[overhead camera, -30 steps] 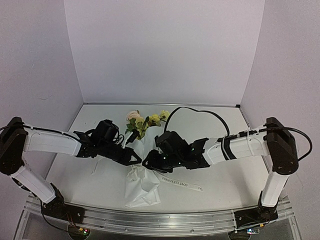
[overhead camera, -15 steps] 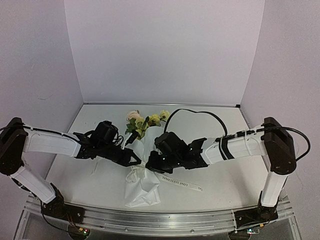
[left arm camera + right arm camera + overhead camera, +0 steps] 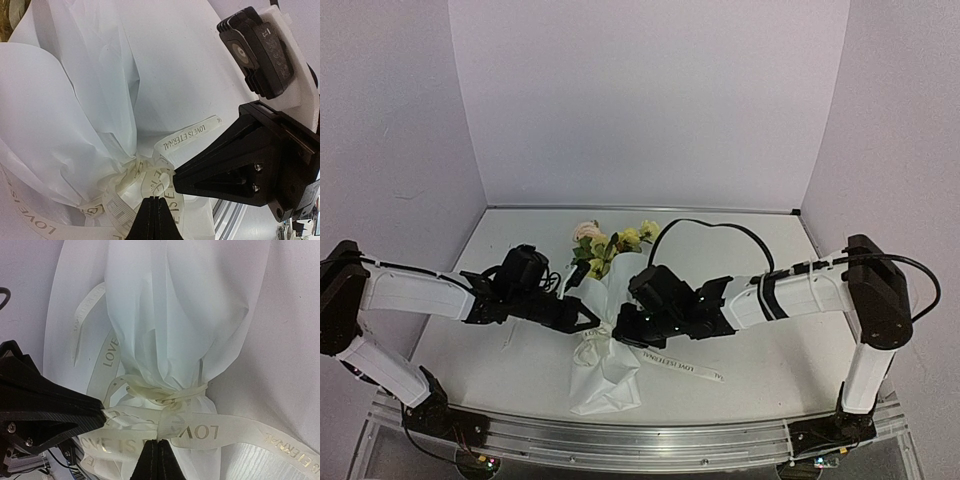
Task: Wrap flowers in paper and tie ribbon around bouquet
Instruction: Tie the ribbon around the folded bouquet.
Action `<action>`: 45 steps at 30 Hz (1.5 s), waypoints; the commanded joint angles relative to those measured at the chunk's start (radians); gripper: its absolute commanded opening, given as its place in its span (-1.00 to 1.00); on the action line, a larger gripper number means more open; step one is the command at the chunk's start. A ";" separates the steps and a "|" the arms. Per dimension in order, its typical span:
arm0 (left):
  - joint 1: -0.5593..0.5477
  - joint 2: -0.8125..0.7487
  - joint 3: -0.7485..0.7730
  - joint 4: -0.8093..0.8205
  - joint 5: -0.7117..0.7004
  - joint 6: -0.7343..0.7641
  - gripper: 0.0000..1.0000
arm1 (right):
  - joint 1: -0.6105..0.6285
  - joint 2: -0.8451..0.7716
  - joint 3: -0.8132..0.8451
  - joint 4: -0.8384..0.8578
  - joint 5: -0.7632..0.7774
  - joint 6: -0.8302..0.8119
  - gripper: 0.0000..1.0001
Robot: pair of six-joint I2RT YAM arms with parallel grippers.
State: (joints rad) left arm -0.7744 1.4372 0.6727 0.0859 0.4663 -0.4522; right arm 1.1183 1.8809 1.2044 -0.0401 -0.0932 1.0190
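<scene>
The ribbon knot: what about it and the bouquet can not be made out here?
Top external: the knot is too small, partly covered by the left fingers and right fingers.
Left wrist: the flowers are cut off by the top left edge.
Right wrist: the ribbon runs off the right edge, that end unseen.

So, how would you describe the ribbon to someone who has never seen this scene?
On the table lies the bouquet, a white cone with flowers at its far end. The ribbon is the narrow cream band knotted around the cone's waist; unlike the plain paper, it carries printed words.
</scene>
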 commanded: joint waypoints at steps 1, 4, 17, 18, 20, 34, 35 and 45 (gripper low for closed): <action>0.018 -0.047 -0.016 0.070 -0.020 -0.029 -1.00 | 0.004 -0.013 -0.007 -0.026 0.034 -0.003 -1.00; 0.022 -0.047 -0.020 0.073 -0.020 -0.034 -1.00 | 0.003 -0.018 -0.012 -0.026 0.037 -0.003 -1.00; 0.029 -0.035 -0.031 0.087 -0.017 -0.043 -1.00 | 0.004 -0.043 0.000 -0.076 0.084 -0.033 -1.00; 0.029 -0.035 -0.033 0.085 -0.023 -0.043 -1.00 | 0.003 -0.045 0.007 -0.088 0.089 -0.044 -1.00; 0.033 -0.044 -0.039 0.085 -0.035 -0.045 -1.00 | 0.001 -0.045 0.027 -0.106 0.093 -0.063 -1.00; 0.036 -0.007 -0.041 0.148 -0.043 -0.085 -1.00 | 0.000 -0.035 0.154 -0.232 0.101 -0.207 -1.00; 0.035 -0.005 -0.046 0.162 -0.045 -0.095 -1.00 | 0.000 -0.036 0.155 -0.242 0.101 -0.211 -1.00; 0.002 0.014 -0.068 0.217 -0.108 -0.145 -1.00 | 0.022 -0.031 0.164 -0.290 0.101 -0.239 -0.86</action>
State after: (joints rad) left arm -0.7518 1.4310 0.5991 0.2393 0.3850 -0.5774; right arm 1.1214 1.8805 1.3244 -0.2982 -0.0151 0.8129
